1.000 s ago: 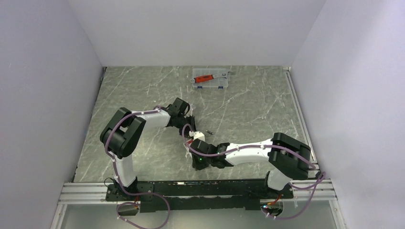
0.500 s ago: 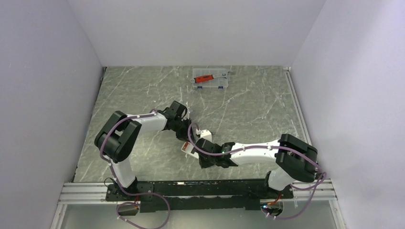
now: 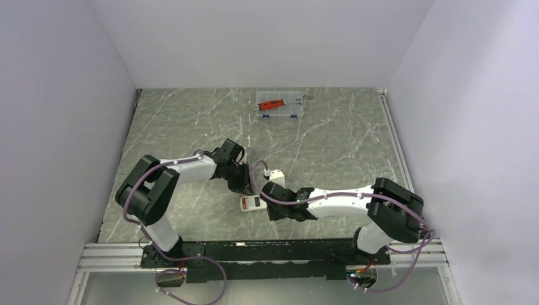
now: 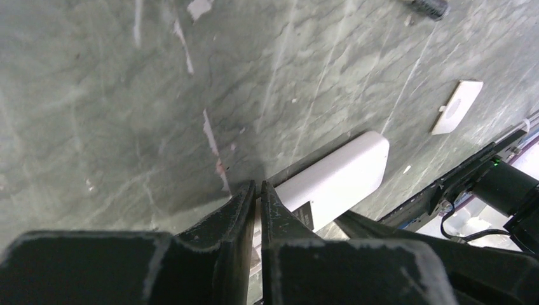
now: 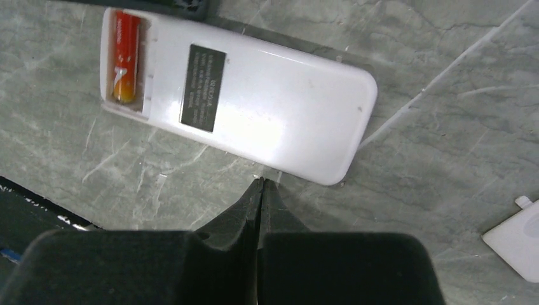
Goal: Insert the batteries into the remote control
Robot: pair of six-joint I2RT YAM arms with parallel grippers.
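The remote control lies on its face on the table, white back up. Its open recess at one end holds one red-orange battery. My right gripper is shut and empty, its tips against the remote's long edge. My left gripper stands over the remote's recess end, jaws all but closed with only a thin slit and nothing seen in it. In the top view the left gripper is just beyond the remote. A small dark cylinder, the other battery, lies farther off on the table.
A small white square plastic piece lies just beyond the remote, also seen low right in the right wrist view. A clear plastic case with a red-handled tool sits at the back. The black rail runs along the near edge.
The remote has come toward the near edge and now lies flat on the table. Both grippers moved along with it, and the left arm shifted a little to the left.
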